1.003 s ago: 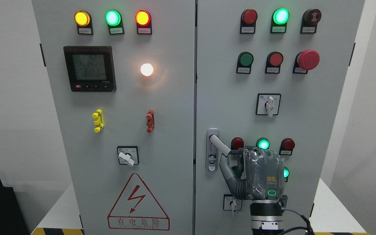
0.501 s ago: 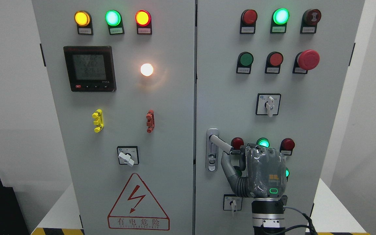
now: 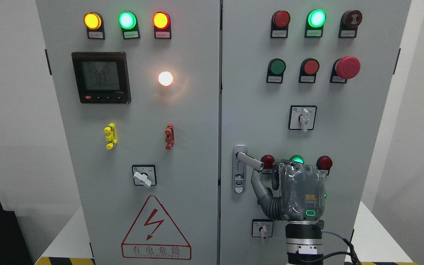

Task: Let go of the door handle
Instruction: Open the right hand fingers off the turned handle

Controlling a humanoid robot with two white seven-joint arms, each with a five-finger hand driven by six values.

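Note:
The silver door handle (image 3: 249,161) sits on the right cabinet door (image 3: 256,110), pivoted at its lock plate (image 3: 239,173) and pointing right, tilted slightly down. My right hand (image 3: 267,175) rises from the bottom edge, its grey back facing me. Its thumb (image 3: 256,182) is spread out to the left, the tip just under the handle's free end. The other fingers reach toward the door to the right of that end and do not wrap it. The handle's end shows free between thumb and fingers. My left arm is out of view.
Around the hand are a red lamp (image 3: 268,161), a green lamp (image 3: 297,159) and another red lamp (image 3: 324,162). A small rotary switch (image 3: 262,229) sits below the thumb. The left door (image 3: 138,132) carries a meter, lamps and a warning triangle (image 3: 155,229).
My right hand has moved up and to the right. The handle has swung up from a steeper downward slant to a shallower one, and its end is still between thumb and fingers.

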